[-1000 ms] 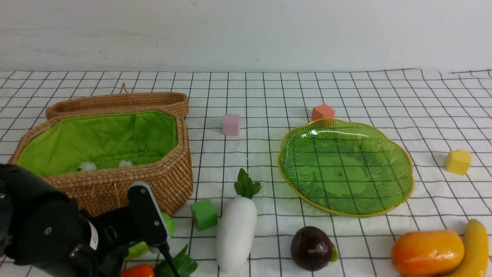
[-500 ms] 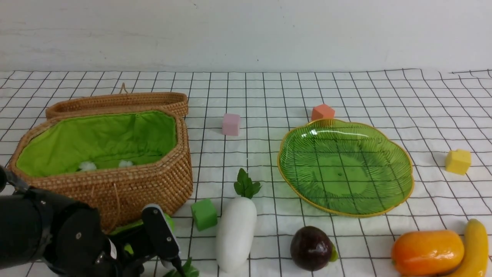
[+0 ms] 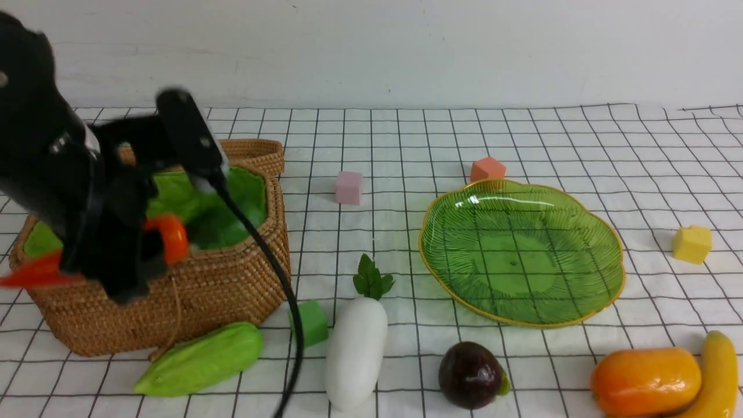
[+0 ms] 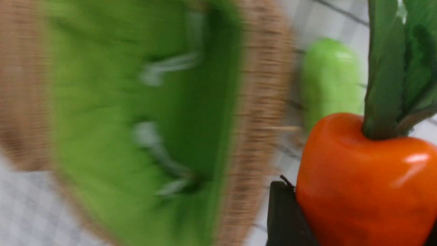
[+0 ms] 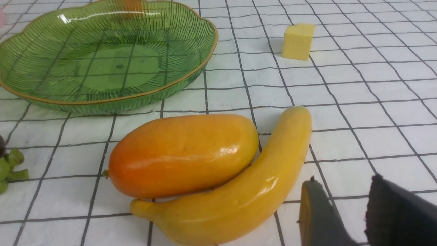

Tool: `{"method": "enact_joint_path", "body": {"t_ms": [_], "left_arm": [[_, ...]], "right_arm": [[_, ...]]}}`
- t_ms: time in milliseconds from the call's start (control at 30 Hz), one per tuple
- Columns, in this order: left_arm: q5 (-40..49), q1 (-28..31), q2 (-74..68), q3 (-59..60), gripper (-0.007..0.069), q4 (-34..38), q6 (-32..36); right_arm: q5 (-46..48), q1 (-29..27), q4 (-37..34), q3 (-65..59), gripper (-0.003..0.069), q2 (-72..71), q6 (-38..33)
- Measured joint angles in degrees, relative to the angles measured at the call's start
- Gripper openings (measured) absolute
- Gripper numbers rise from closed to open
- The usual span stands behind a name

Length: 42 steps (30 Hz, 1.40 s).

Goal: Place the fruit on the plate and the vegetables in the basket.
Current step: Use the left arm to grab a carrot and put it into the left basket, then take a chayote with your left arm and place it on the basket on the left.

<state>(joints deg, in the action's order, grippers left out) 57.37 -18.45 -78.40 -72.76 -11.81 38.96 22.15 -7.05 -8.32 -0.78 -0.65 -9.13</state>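
Fingers (image 4: 285, 215) of your left gripper (image 3: 125, 261) pinched on the carrot (image 3: 169, 237), up at the basket (image 3: 232, 290)!
The carrot lies crosswise in the grip, tip out to the left and leafy end to the right, hanging over the near rim. The green-lined hollow sits just beyond it, so I'd carry forward before letting go, or that tip may catch the wicker. Gourd (image 3: 200, 357) and radish (image 3: 355, 348) wait on the surface in front of the basket, nearer this arm. Your right gripper (image 5: 355, 218) stands slightly spread and empty just beside the banana (image 5: 239, 191), which touches the mango (image 5: 184, 153); the plate (image 5: 177, 85) is bare.
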Motion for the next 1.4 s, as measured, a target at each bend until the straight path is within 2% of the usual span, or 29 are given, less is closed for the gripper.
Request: {"method": "enact_joint_path", "body": {"t_ms": [33, 67, 167, 400, 433, 600, 667, 767, 900, 1033, 1167, 1400], "left_arm": [[-0.6, 0.5, 0.0, -0.5, 0.0368, -1.0, 0.0], [-5.7, 2.2, -0.5, -1.5, 0.0368, -3.9, 0.0], [-12.0, 4.1, -2.7, -1.7, 0.0368, -6.6, 0.0], [-14.8, 4.3, -10.0, -1.7, 0.0368, -6.5, -1.7], [-14.8, 4.3, -11.0, -1.7, 0.0393, -6.5, -2.8], [-11.5, 4.3, -10.2, -1.7, 0.0632, -5.3, -4.1], [-8.8, 4.3, -8.9, -1.6, 0.0660, -3.3, -3.7], [-6.5, 4.4, -6.4, -1.0, 0.0662, 0.6, -1.9], [-3.9, 3.7, -1.7, 4.2, 0.0609, 15.5, 2.9], [-3.8, 1.7, -1.9, 11.0, 0.0569, 23.6, 3.6], [-9.2, 0.0, -4.7, 16.3, 0.0561, 24.1, 1.1], [-16.9, 0.0, -11.5, 16.7, 0.0561, 17.8, -4.0]], "right_arm": [[0.0, 0.0, 0.0, 0.0, 0.0244, 0.0, 0.0], [0.0, 0.0, 0.0, 0.0, 0.0244, 0.0, 0.0], [0.0, 0.0, 0.0, 0.0, 0.0244, 0.0, 0.0], [0.0, 0.0, 0.0, 0.0, 0.0244, 0.0, 0.0], [0.0, 0.0, 0.0, 0.0, 0.0244, 0.0, 0.0], [0.0, 0.0, 0.0, 0.0, 0.0244, 0.0, 0.0], [0.0, 0.0, 0.0, 0.0, 0.0244, 0.0, 0.0], [0.0, 0.0, 0.0, 0.0, 0.0244, 0.0, 0.0], [0.0, 0.0, 0.0, 0.0, 0.0244, 0.0, 0.0], [0.0, 0.0, 0.0, 0.0, 0.0244, 0.0, 0.0], [0.0, 0.0, 0.0, 0.0, 0.0244, 0.0, 0.0], [0.0, 0.0, 0.0, 0.0, 0.0244, 0.0, 0.0]]}}
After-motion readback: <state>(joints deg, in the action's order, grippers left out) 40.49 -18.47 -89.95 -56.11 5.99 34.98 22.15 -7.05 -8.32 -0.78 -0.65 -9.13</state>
